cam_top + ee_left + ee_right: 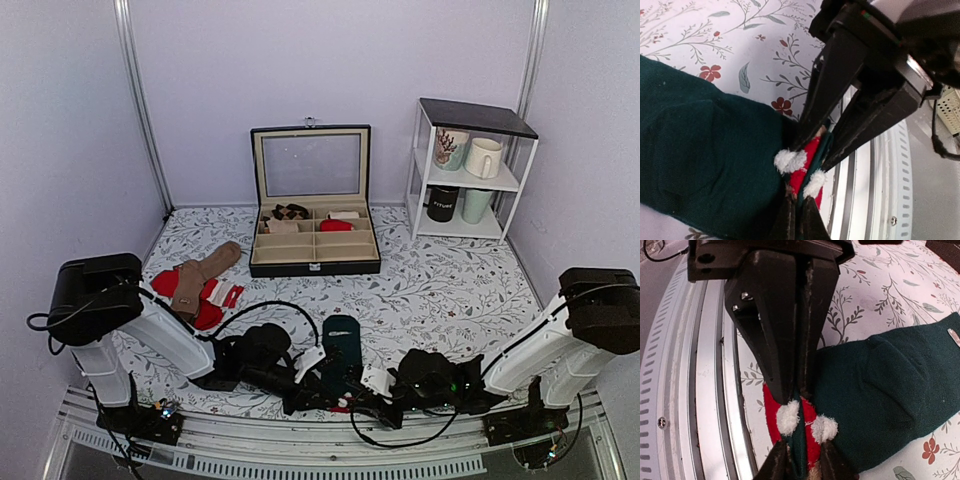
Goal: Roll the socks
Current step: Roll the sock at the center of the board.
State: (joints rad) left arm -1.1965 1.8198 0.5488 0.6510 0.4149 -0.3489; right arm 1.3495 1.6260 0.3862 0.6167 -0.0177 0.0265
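Both the left gripper [796, 392] and right gripper [810, 156] pinch the socks [880, 390] at one near end; the crowded jaws may collide, or fabric may slip free

The right end effector [805, 462] grips the edge of the teal socks [880, 390], with red fabric [771, 415] and white tufts [788, 417] at its fingertips. Opposite it, the left end effector [799, 392] clamps the same edge

Top view looks down wide from the near edge; both wrist views, very close, face each other across the socks [342, 350].
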